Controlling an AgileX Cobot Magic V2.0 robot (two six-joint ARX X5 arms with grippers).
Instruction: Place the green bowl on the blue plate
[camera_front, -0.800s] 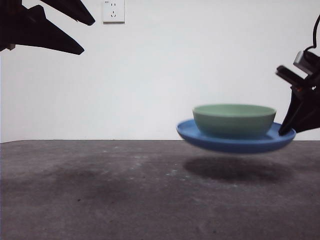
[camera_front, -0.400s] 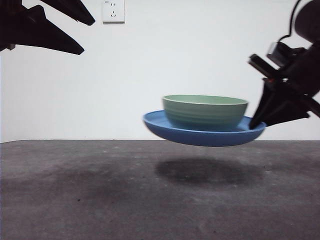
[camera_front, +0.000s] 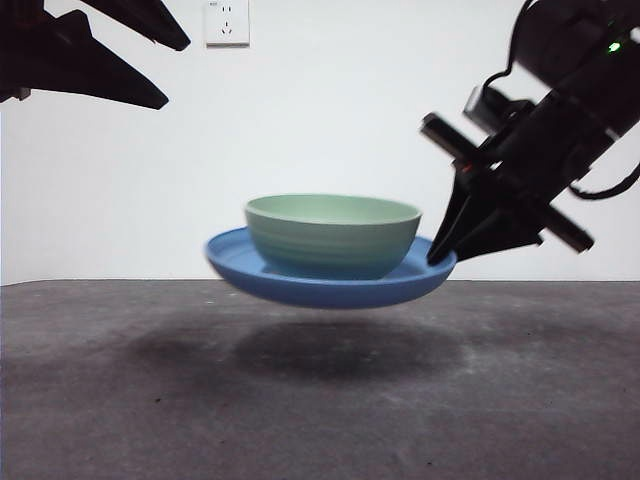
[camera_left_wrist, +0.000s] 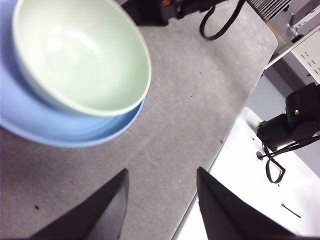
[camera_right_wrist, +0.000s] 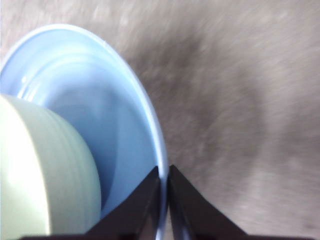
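Observation:
The green bowl (camera_front: 332, 234) sits inside the blue plate (camera_front: 300, 285). My right gripper (camera_front: 440, 258) is shut on the plate's right rim and holds plate and bowl in the air above the table. The right wrist view shows its jaws pinching the plate's rim (camera_right_wrist: 159, 150), with the bowl (camera_right_wrist: 45, 175) beside them. My left gripper (camera_left_wrist: 162, 192) is open and empty; it waits high at the upper left (camera_front: 150, 60). From the left wrist view the bowl (camera_left_wrist: 80, 55) and the plate (camera_left_wrist: 60, 131) show below it.
The grey table top (camera_front: 300, 400) lies under the lifted plate, with the plate's shadow (camera_front: 345, 350) on it. A white wall with a power socket (camera_front: 227, 22) is behind. The table's edge and a white surface with cables (camera_left_wrist: 270, 165) show in the left wrist view.
My right gripper has carried the plate with the bowl on it to the left, from the right side toward the middle, keeping it lifted. The left arm has not moved.

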